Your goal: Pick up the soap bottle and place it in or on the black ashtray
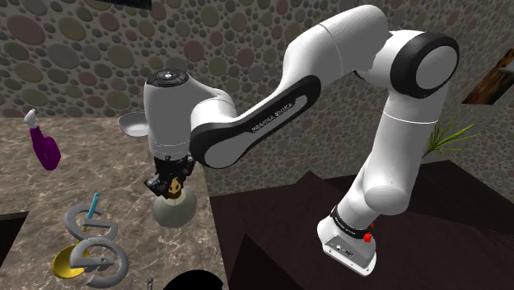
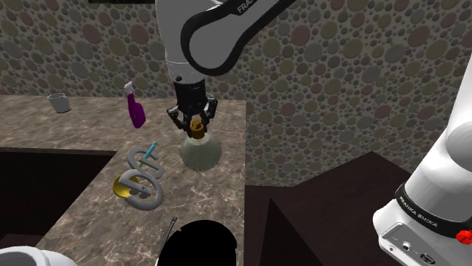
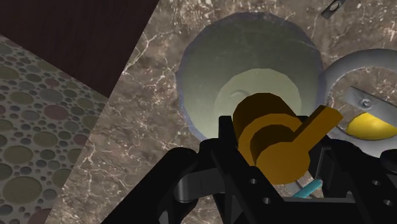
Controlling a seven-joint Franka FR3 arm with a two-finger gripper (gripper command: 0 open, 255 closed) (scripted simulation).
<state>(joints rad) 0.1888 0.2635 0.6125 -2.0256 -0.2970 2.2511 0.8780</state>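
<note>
Soap bottle [image 1: 173,210]: squat, round, pale grey-green body, amber-gold pump on top. It stands upright on the brown marbled counter [image 1: 107,185], near the counter's edge.

Gripper [image 1: 170,188]: directly above the bottle, pointing down. In the wrist view you see its fingers [image 3: 224,130] clamped on the pump head, one on each side, with the nozzle sticking out sideways.

Black ashtray [image 2: 200,240]: at the counter's near edge in the second exterior view, well apart from the bottle.

Second exterior view gives you a grey cup [image 2: 59,102] at the far corner. The shoulder view gives you a white bowl [image 1: 132,123] behind the arm. Purple spray bottle [image 1: 45,148] appears in both.
</note>
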